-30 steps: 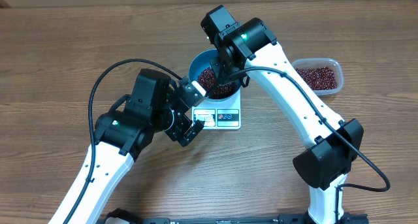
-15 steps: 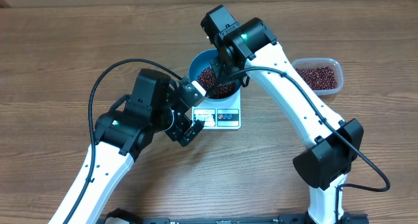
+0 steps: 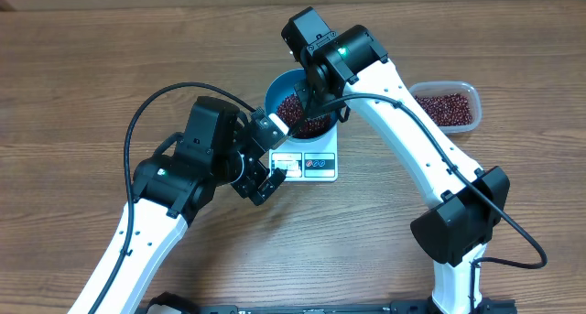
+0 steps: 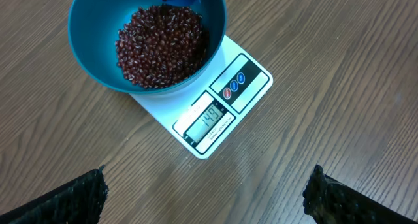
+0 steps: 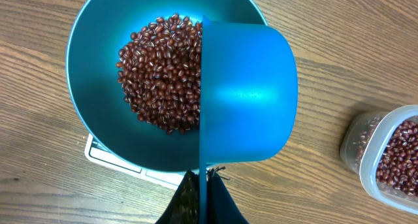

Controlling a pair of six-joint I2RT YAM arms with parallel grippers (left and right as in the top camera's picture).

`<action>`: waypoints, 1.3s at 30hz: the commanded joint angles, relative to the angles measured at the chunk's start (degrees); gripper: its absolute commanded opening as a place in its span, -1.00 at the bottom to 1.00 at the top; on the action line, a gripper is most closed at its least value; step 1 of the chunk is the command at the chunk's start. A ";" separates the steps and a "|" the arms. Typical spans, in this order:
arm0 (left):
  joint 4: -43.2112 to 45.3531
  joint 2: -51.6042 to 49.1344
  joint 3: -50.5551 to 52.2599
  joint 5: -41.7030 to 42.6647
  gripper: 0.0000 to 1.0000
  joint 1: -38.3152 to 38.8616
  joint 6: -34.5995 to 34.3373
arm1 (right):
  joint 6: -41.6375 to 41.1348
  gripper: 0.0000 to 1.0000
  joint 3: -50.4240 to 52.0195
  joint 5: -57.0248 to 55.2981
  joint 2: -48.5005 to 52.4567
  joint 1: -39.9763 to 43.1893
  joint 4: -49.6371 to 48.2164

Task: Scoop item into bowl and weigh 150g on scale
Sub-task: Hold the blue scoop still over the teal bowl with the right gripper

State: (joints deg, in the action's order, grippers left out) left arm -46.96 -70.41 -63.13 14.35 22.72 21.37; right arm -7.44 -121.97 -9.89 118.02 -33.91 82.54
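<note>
On scale (image 4: pixel 251 87), bowl (image 4: pixel 91 28) upright; display edge toward left arm (image 3: pixel 174 181).

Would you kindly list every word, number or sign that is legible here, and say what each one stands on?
"149": on the display of the scale.
Fine print beside the display and the marks on the scale's buttons: too small to read.
No writing visible on the bowl, scoop or tub.

Even bright overhead light, soft shadows, sharp focus, faint table (image 4: pixel 366 67) sheen.
</note>
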 commanded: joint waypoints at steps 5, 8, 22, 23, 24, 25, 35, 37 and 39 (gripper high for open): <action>0.07 0.02 -0.35 0.07 0.99 -0.31 -0.39 | 0.17 -0.93 -1.86 -0.59 -2.84 -0.44 -0.20; 0.07 0.02 -0.35 0.07 0.99 -0.31 -0.39 | 0.17 -0.93 -1.86 -0.59 -2.84 -0.44 -0.20; 0.07 0.02 -0.35 0.07 0.99 -0.31 -0.39 | 0.20 -0.93 -1.86 -0.57 -2.84 -0.44 -0.20; 0.07 0.02 -0.35 0.07 0.99 -0.31 -0.39 | 0.17 -0.93 -1.86 -0.59 -2.84 -0.44 -0.17; 0.07 0.02 -0.35 0.07 0.99 -0.31 -0.37 | 0.17 -0.93 -1.86 -0.59 -2.84 -0.44 -0.17; 0.07 0.02 -0.35 0.07 0.99 -0.31 -0.39 | 0.17 -0.93 -1.86 -0.59 -2.84 -0.44 -0.17; 0.07 0.02 -0.35 0.07 0.99 -0.31 -0.37 | 0.15 -0.93 -1.86 -0.31 -2.84 -0.42 -0.20; 0.07 0.02 -0.35 0.07 0.99 -0.31 -0.39 | 0.15 -0.92 -1.86 0.02 -2.84 -0.42 -0.22; 0.07 0.02 -0.35 0.07 0.99 -0.31 -0.37 | 0.17 -0.93 -1.86 0.35 -2.84 -0.42 -0.22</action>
State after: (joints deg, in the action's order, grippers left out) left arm -46.96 -70.41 -63.13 14.35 22.72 21.37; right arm -7.42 -121.97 -9.82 118.02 -33.91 82.54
